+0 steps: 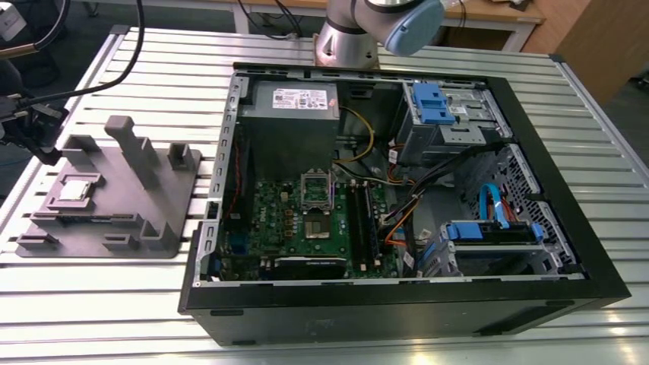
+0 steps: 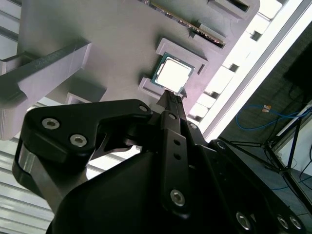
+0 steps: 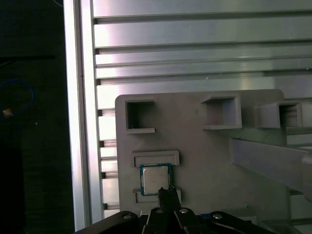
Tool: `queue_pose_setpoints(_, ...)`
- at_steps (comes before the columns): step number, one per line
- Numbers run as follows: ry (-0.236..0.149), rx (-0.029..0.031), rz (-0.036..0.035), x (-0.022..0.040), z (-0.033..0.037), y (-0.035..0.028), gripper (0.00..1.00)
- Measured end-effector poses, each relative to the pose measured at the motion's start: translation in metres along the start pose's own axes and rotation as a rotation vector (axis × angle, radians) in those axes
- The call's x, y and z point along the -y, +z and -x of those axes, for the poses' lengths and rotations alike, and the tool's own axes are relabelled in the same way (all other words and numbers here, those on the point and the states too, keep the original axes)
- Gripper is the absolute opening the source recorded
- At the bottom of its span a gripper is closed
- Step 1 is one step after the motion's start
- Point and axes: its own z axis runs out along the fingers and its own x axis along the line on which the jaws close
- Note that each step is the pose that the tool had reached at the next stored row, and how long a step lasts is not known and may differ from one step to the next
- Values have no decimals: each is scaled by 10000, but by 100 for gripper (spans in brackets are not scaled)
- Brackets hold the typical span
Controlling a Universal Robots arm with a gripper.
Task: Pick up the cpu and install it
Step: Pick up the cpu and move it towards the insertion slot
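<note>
Your cpu (image 3: pixel 155 178) lies flat, metal top up, in a shallow framed pocket of the grey tray (image 3: pixel 195 161), which likely keeps it square for a grasp from above. The tray rests on the slatted surface (image 1: pixel 335 346), at the exterior view's left of the open computer case (image 1: pixel 406 308). In the second wrist view your end effector (image 2: pixel 170 96) is poised at the chip's edge, fingertips pinched narrow and holding nothing.

silver square cpu (image 3: pixel 155 178), flat in tray recess (image 3: pixel 155 158)
</note>
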Motion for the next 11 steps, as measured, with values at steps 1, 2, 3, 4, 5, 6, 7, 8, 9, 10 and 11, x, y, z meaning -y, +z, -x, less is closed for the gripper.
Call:
queue_pose_setpoints(1,0,1,1,0,0,3,11)
queue_pose_setpoints(2,0,5,3,0,0,11,11)
queue_pose_setpoints(3,0,3,3,0,0,19,11)
queue_pose_setpoints(4,0,-1,0,1,-2,29,11)
queue_pose_setpoints(5,1,0,0,1,-3,45,11)
queue_pose_setpoints(6,0,1,1,2,-4,63,11)
queue_pose_setpoints(7,0,1,1,2,-5,81,11)
queue_pose_setpoints(8,0,1,1,3,-7,100,11)
queue_pose_setpoints(9,0,1,1,3,-8,118,11)
queue_pose_setpoints(10,0,1,1,4,-11,136,11)
queue_pose_setpoints(11,0,1,1,5,-13,154,11)
